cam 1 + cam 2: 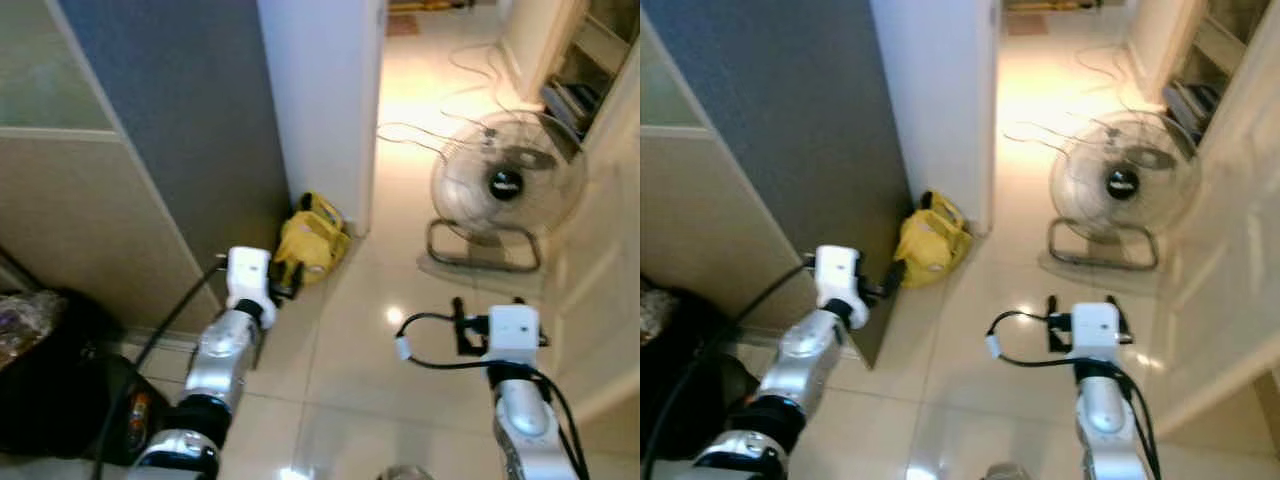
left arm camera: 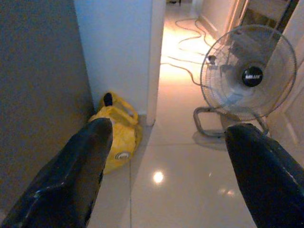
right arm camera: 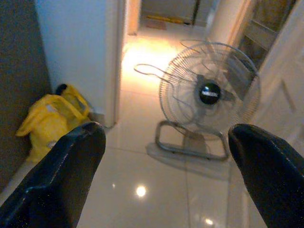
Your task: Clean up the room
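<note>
— What is seen ahead of the robot?

— A glossy tiled floor (image 1: 340, 390) is shown, running into a lit corridor. A yellow bag (image 1: 311, 238) is slumped on it, pressed into the corner where a grey panel (image 1: 190, 120) meets a white wall (image 1: 320, 90).

— And further along?

— A floor fan (image 1: 505, 185) with a wire cage is stood on a tubular foot, well apart from the bag and to its right. Cables (image 1: 440, 130) are trailed over the floor behind it. A dark bundle (image 1: 50, 370) is made out at the lower left edge, too blurred to be identified.

— How are the arms held?

— Both are raised forward. The left pincer (image 2: 166, 156) is held spread wide, nothing between its fingers (image 2: 76, 175), and it is pointed toward the bag, which is seen just past the one finger. In the head views it is placed just beside the bag, though contact cannot be judged.

— The right one?

— The right pincer (image 3: 166, 166) is likewise spread apart and empty, pointed at the fan above open floor. A black cable (image 1: 430, 340) is looped beside its wrist.
</note>
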You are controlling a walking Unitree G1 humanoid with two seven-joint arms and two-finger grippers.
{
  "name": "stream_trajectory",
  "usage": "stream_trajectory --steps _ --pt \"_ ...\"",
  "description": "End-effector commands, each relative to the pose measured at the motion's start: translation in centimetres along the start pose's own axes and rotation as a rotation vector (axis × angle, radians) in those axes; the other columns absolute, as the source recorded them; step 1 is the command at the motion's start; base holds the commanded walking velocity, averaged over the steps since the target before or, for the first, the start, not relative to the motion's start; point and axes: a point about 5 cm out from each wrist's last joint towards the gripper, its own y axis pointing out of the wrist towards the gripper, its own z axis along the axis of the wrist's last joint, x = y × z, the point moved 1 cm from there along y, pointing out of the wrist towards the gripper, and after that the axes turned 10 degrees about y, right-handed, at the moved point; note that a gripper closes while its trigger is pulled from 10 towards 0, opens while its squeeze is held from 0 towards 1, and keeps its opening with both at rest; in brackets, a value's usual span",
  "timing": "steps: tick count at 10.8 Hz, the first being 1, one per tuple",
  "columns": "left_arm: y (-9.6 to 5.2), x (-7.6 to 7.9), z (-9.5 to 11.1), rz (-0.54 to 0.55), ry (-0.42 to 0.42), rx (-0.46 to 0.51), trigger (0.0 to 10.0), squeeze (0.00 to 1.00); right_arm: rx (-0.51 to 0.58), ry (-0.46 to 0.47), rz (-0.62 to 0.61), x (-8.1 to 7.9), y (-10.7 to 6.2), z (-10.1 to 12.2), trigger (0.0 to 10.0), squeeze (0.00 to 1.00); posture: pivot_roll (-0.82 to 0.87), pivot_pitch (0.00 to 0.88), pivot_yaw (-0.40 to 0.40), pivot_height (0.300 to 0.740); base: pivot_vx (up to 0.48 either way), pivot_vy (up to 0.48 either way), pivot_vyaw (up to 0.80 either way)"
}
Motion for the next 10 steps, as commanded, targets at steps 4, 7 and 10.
stream_trajectory --steps 4,7,10 --pt "-0.1 0.9 0.0 -0.076 -0.006 0.027 10.0 0.00 0.012 -0.016 0.013 -0.3 0.3 0.4 10.0 0.00 -0.33 0.000 0.126 0.736 0.435 0.000 0.00" --pt "-0.2 3.2 -0.2 -0.142 -0.033 0.038 10.0 0.00 0.013 -0.025 0.025 -0.3 0.2 0.4 10.0 0.00 -0.34 0.000 0.122 0.736 0.435 0.000 0.00" --pt "0.0 4.3 0.3 -0.180 -0.026 0.058 10.0 0.00 0.015 -0.028 0.022 -0.1 0.2 0.4 10.0 0.00 -0.35 0.000 0.128 0.736 0.435 0.000 0.00"
